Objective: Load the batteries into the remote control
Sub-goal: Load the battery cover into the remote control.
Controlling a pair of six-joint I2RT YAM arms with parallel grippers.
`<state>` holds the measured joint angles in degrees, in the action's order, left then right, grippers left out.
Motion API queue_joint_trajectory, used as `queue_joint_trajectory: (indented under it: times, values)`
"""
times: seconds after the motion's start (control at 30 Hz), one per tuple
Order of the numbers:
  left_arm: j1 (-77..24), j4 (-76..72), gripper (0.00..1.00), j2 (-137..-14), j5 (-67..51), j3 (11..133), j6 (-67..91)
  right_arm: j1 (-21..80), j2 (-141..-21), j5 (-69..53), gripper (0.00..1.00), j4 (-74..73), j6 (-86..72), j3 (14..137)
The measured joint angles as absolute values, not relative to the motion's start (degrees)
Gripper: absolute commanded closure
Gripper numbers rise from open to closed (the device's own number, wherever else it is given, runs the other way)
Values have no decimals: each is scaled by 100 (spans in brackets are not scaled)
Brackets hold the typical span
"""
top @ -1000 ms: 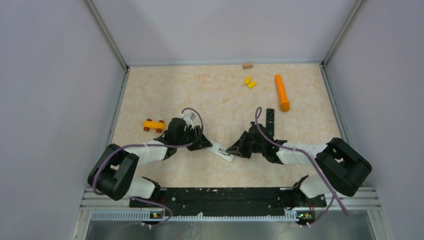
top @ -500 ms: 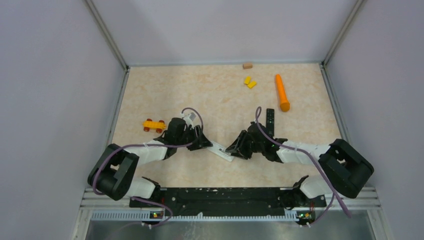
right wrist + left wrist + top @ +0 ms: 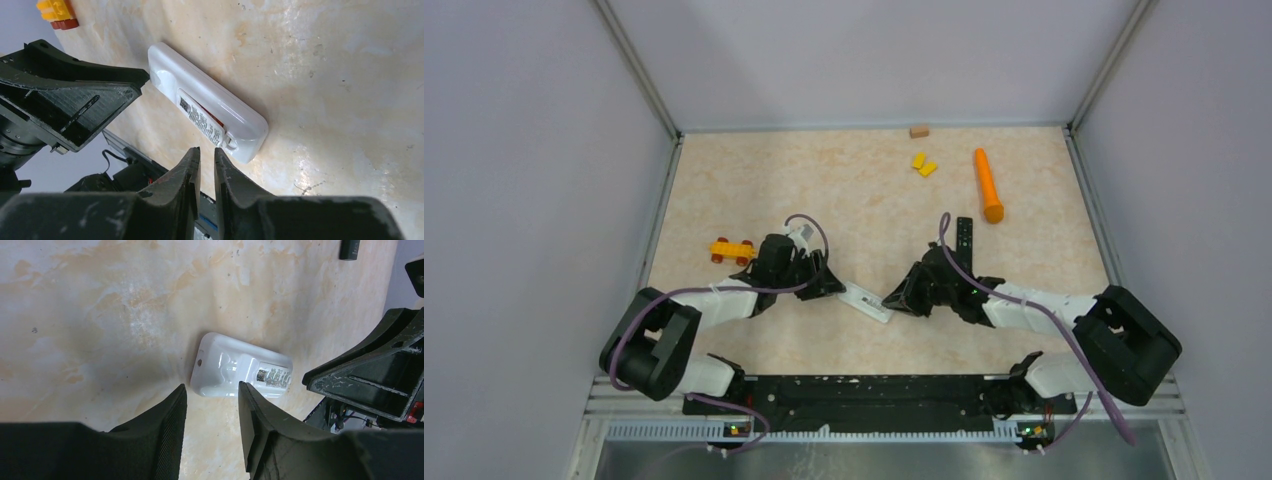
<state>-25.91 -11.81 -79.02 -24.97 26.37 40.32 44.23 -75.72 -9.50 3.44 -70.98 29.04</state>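
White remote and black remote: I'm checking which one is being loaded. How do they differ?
The white remote, label up, lies slantwise between the left gripper and right gripper; the black remote lies straight, farther back, with neither gripper at it. Both lie flat on the table.

The right gripper [image 3: 891, 299] draws back to the right, off the near end of the remote [image 3: 865, 301], so more of its white body shows. The right arm's elbow [image 3: 1129, 345] swings outward and nearer.
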Motion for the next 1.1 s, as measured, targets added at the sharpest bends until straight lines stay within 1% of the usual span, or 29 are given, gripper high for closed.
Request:
queue_joint_trajectory:
  times: [0.17,0.5,0.67,0.77,0.8,0.87,0.9,0.97,1.0,1.03,1.07,1.1]
  values:
    - [-2591,-1181,56,-7902,-2502,2637,4032,4423,-7671,-980,89,410,-7013,3002]
    - [-2589,-1184,57,-7902,-2530,2637,4032,4423,-8440,-1256,97,740,-6984,3164]
    - [-2589,-1186,57,-7905,-2550,2637,4032,4429,-8503,-1275,98,777,-6967,3208]
    - [-2589,-1184,56,-7902,-2547,2637,4034,4436,-8503,-1262,93,690,-6899,3267]
    - [-2589,-1177,54,-7898,-2543,2637,4034,4442,-8503,-1240,89,613,-6827,3315]
    - [-2585,-1100,51,-7859,-2491,2663,4029,4451,-8501,-1175,77,427,-6552,3472]
    - [-2580,-1011,48,-7808,-2447,2700,4029,4451,-8499,-1142,67,329,-6396,3575]
    - [-2556,-875,37,-7640,-2322,2770,4001,4451,-8479,-1105,28,156,-5846,3861]
    - [-2541,-794,30,-7526,-2228,2805,3986,4451,-8462,-1090,15,69,-5551,4038]
    - [-2515,-705,18,-7367,-2084,2847,3977,4451,-8447,-1066,10,-23,-5190,4239]
    - [-2484,-615,10,-7203,-1953,2884,3942,4451,-8442,-1039,7,-89,-4899,4392]
    - [-2449,-508,3,-6991,-1737,2921,3938,4451,-8438,-1026,4,-119,-4613,4523]
